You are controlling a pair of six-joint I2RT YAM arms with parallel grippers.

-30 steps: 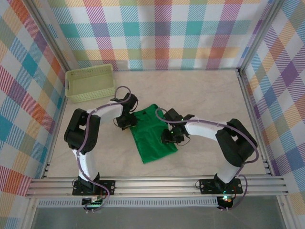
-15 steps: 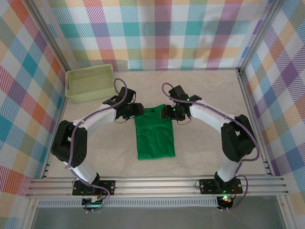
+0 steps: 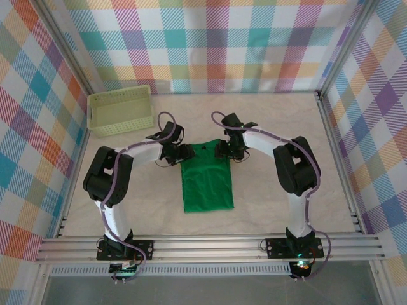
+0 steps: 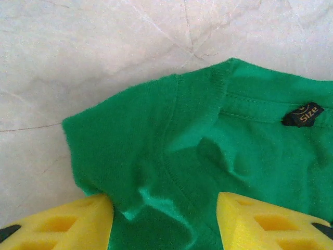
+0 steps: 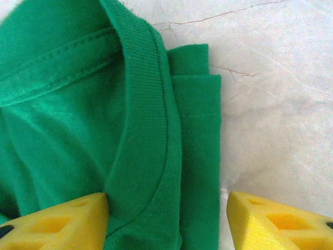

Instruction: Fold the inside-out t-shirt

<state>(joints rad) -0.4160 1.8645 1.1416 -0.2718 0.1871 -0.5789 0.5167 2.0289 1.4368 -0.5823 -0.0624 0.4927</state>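
at the middle of the pale marbled worktop (image 3: pixel 280 127), the inside-out t-shirt (image 3: pixel 206 184) lies flat, folded into a narrow rectangle, its neck end toward the far wall and its hem toward the arm bases. the left claw (image 3: pixel 182 154) sits at the shirt's far left corner and the right claw (image 3: pixel 222 150) at its far right corner, both low over the cloth. in the left wrist view the yellow fingers (image 4: pixel 62 226) stand well apart, the claw open, with a shoulder seam and a small ridge of green fabric between them; a black size label (image 4: pixel 303 114) shows by the neckline. in the right wrist view that claw is likewise spread open, gripping nothing, straddling the ribbed collar (image 5: pixel 148 104) and a folded-in sleeve edge (image 5: pixel 196 130). a pale yellow-green lattice basket (image 3: pixel 121 109) stands at the worktop's far left corner, well apart from the shirt
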